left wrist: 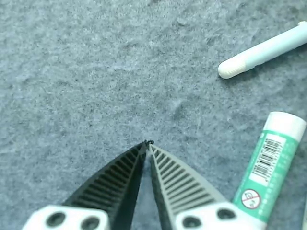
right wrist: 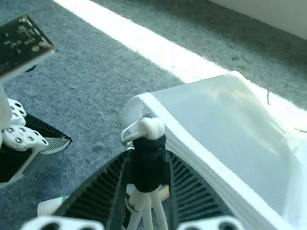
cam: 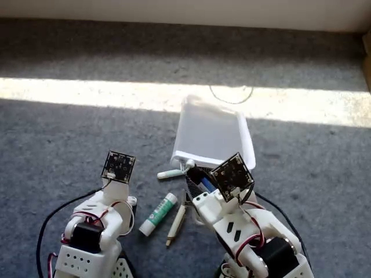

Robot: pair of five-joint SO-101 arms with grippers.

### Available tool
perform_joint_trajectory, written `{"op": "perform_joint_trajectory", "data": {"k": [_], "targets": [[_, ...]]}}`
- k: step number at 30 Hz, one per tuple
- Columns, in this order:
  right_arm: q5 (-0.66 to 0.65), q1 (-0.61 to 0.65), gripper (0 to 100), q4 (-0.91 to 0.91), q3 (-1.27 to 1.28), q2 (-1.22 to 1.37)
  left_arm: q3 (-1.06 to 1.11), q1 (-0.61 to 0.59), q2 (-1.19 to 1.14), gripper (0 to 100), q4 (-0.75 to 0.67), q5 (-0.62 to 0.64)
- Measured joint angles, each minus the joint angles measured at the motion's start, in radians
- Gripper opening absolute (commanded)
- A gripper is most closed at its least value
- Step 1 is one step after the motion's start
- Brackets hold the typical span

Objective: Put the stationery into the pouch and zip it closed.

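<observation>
On the far side of the pouch [cam: 211,130] you have wide grey carpet [cam: 64,133], crossed by a band of sunlight [cam: 87,92]. To the left of the left arm the carpet also runs wide. Between the two arms the room is narrow, because three pieces of stationery lie there.

The white pen [cam: 170,173] lies just beside the pouch's near edge. The glue stick [cam: 157,214], white with a green label, lies nearer to the arms. The beige pencil [cam: 175,225] lies just beside it, and both are slanted.

The pouch is white, of fine mesh, and lies flat on the carpet with its long side pointing away from the arms. You cannot tell what is inside. Something blue [cam: 205,184] shows at its near edge, beside the right arm.

Your left gripper [left wrist: 147,143] hangs low over the carpet near the glue stick, its fingers pressed together at the tips. Your right gripper [right wrist: 147,155] is clamped on a black piece [right wrist: 149,167] with a white top, at the pouch's near corner.
</observation>
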State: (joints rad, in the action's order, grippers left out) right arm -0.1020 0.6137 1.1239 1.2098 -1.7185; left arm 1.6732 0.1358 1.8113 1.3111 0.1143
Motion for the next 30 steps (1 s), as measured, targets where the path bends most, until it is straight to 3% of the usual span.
{"op": "perform_joint_trajectory", "data": {"k": [9,16,30], "targets": [[0.000,0.000,0.6,0.000,0.000,0.000,-0.015,0.017,0.000,1,0.025,0.000],[0.000,0.000,0.6,0.000,0.020,-0.003,-0.146,-0.078,0.000,1,0.026,0.000],[0.000,-0.006,0.6,-0.014,0.020,-0.006,-0.305,-0.084,0.000,1,-0.187,0.000]]}}
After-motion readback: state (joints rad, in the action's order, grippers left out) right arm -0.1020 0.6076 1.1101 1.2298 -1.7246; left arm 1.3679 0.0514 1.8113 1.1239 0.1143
